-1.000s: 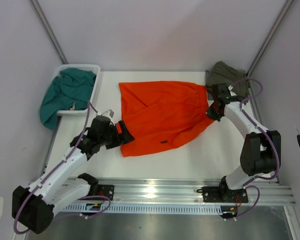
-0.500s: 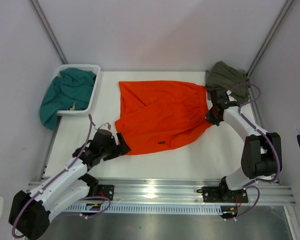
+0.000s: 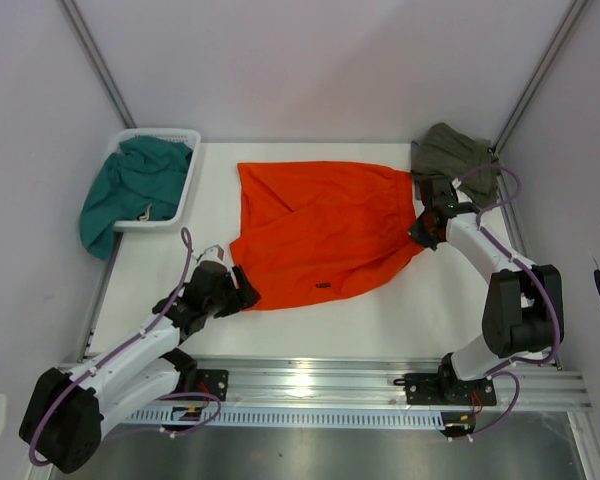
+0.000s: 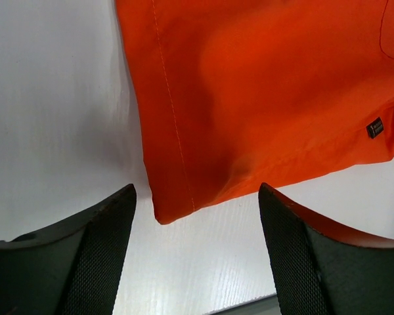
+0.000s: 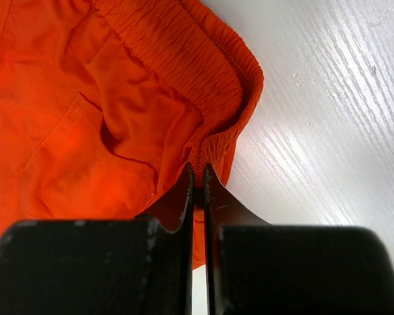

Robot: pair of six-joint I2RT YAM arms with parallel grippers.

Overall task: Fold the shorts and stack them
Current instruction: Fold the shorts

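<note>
The orange shorts (image 3: 325, 230) lie spread across the middle of the white desk (image 3: 380, 315). The right pincer (image 5: 197, 176) is clamped tight on their gathered waistband (image 5: 184, 59) at the right edge. The left pincer (image 4: 197, 197) gapes wide and grips nothing, its fingers on either side of the near left hem corner. A teal garment (image 3: 130, 190) fills the white basket (image 3: 188, 185) at far left, and an olive garment (image 3: 455, 150) sits at far right.

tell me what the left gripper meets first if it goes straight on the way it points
Probably the hem corner of the orange shorts, lying ahead between the left gripper's open jaws, though its height above the table is unclear.
</note>
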